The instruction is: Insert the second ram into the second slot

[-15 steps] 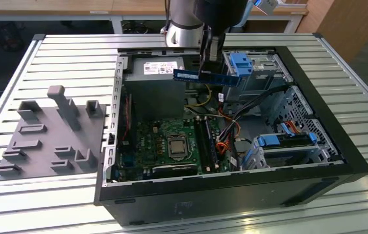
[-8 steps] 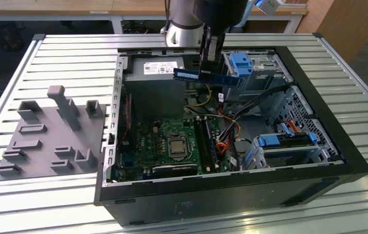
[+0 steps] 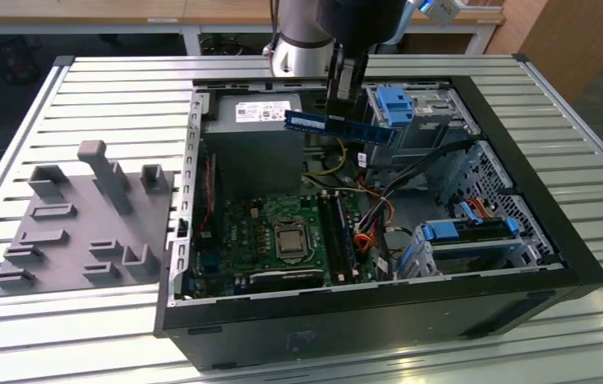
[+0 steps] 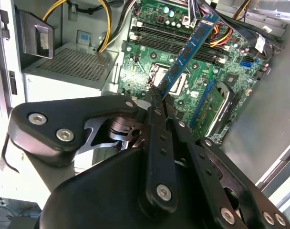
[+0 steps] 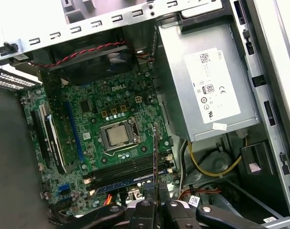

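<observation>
1. One gripper [image 4: 154,94], nearest the lens in both wrist views, is clenched on the second ram [image 4: 189,46]. Its black linkages hide the part of the stick caught between the fingers.
2. In the first wrist view the second ram [image 5: 155,152] appears edge-on, a thin dark line rising from the gripper [image 5: 155,198].
3. In the upper centre of the exterior view the stick [image 3: 339,126] hangs just under the gripper [image 3: 341,110]. It is gripped about mid-length, and its long axis dips slightly toward the exterior view's right.
4. Beyond the stick lies the green motherboard [image 4: 135,71], with the processor socket [image 5: 117,136] and the long dark memory slots [image 5: 126,171]. The stick is held in the air, apart from these slots [image 3: 341,232]. Whether any slot is already filled is hard to make out.
5. Further out, the open computer case [image 3: 333,324] walls in the board, and the grey power supply [image 5: 207,86] sits in one corner.
6. On the slatted table [image 3: 120,88], a grey fixture tray [image 3: 77,216] lies at the exterior view's left. The arm [image 3: 313,32] is cut off by the frame's top edge.
</observation>
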